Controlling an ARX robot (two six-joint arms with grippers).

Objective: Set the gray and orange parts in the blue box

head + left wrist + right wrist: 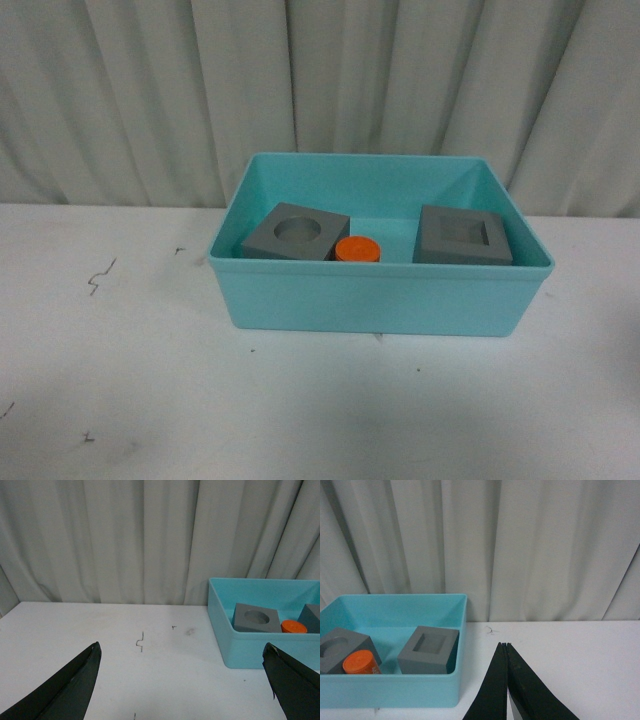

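Gray cubes (297,232) (463,236) and orange cylinder (358,249) are sitting in the blue box (380,300) — looking rigid, light; flat sides are offering grip. My left hand (182,680) is gaping empty, right hand (507,680) pinching nothing.

Lighting: soft, even, diffuse; source direction not determinable. Shadows: faint, noted beneath blue box (380,300) on table (120,400). Glare: none observed. Sharpness: moderate throughout, slight softness and grain; dark fingers (65,690) at wrist-view edges rendered as near-featureless silhouettes. Curtain (320,80) folds evenly lit.

Turquoise box (380,300), two matte gray cubes (297,232), orange cylinder (358,249), white table (120,380).
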